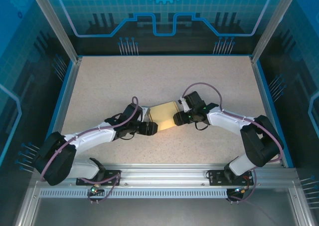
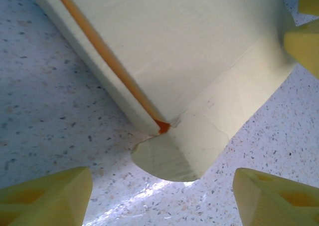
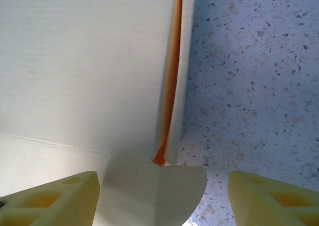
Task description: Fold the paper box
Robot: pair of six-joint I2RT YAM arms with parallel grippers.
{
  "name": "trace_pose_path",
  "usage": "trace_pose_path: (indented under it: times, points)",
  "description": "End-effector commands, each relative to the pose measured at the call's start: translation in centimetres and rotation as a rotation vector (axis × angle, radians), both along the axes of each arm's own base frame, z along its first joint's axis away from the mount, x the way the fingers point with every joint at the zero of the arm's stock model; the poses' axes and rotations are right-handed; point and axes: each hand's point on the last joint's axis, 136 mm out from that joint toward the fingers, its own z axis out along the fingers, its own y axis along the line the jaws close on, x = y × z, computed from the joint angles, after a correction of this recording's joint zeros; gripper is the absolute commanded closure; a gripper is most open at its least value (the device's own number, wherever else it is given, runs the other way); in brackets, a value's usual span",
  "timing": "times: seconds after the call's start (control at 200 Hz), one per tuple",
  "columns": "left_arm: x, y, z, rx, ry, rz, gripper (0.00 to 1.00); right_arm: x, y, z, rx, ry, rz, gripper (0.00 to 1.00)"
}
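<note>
Top external: left gripper (image 1: 149,128) at 8 o'clock of the paper box (image 1: 164,114), right gripper (image 1: 178,118) at 3, both claws apart; light, crease-prone card, likely best pinched at end flaps.

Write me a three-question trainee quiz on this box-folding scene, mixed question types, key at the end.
1. True or false: the paper box lies on the table between the left gripper and the right gripper.
2. Multiple choice: in the left wrist view, what colour shows inside the slit along the box's edge? A) orange B) green C) black
3. Fill in: in both wrist views the fingers stand wide apart, with a rounded flap of the box between them, so both grippers are ____.

Key: 1 true; 2 A; 3 open.
</note>
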Motion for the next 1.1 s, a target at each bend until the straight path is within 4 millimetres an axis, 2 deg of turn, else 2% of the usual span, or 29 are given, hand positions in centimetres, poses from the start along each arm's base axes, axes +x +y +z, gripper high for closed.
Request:
trace_pose_path:
  times: [0.0,0.115,0.38,0.63,0.84,0.976,1.096]
  points:
    - [0.9,0.8,1.5,0.023,-0.058,0.021,0.24,0.5,0.0,1.2,0.01,-0.037,-0.003,0.31]
    - [1.3,0.5,1.9,-0.001,-0.068,0.029,0.24,0.5,0.1,1.2,0.014,-0.041,-0.003,0.31]
    - [1.3,-1.1,0.8,-0.056,0.001,0.006,0.24,0.5,0.0,0.9,0.005,-0.039,-0.003,0.31]
    - [1.9,-0.6,1.0,-0.027,-0.033,0.024,0.24,0.6,0.2,0.9,0.013,-0.041,-0.002,0.31]
    - [4.5,1.0,2.5,0.046,-0.135,0.09,0.22,0.1,-0.6,1.3,0.008,-0.067,-0.024,0.31]
    - [7.1,0.9,3.5,0.035,-0.162,0.105,0.22,-0.9,-0.4,1.6,0.035,-0.063,-0.026,0.31]
    - [9.4,0.4,3.5,0.053,-0.166,0.099,0.21,-2.2,0.7,1.8,0.052,-0.076,-0.002,0.31]
